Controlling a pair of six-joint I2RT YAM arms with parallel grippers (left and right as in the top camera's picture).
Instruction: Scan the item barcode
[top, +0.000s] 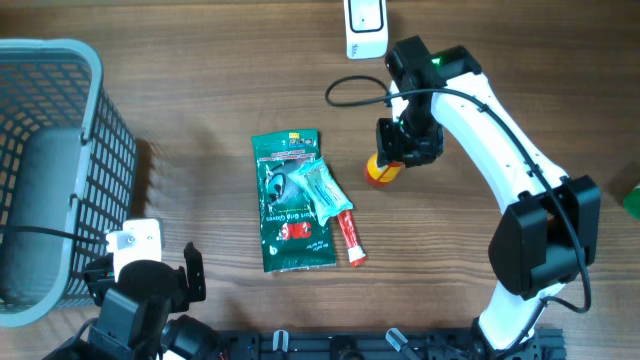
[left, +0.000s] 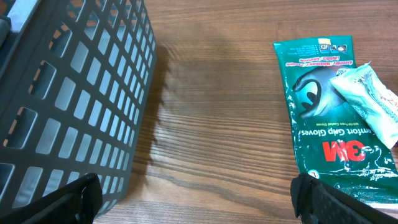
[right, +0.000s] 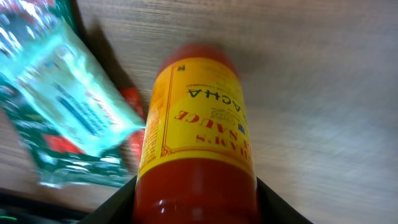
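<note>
Found the sauce bottle (right: 196, 112) held upright above the bench (top: 200, 120) just beside the glove pack (top: 290, 210), clamped by the right hand (right: 196, 202). Judged rigid, slick, prone to rolling; best taken across the labelled body. Left hand (left: 196, 199) wide open, empty.

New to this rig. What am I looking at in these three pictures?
It is a robot with a left arm and a right arm at a wooden table. One picture looks down from above. The other two come from cameras on the left and right wrists, each showing its own fingers. On the table are a grey basket, a green glove packet with a pale sachet on it, a red tube and a white device, probably the scanner. The left fingers stand wide open, holding nothing. The right fingers sit either side of a sauce bottle held upright above the table. They grip it.
</note>
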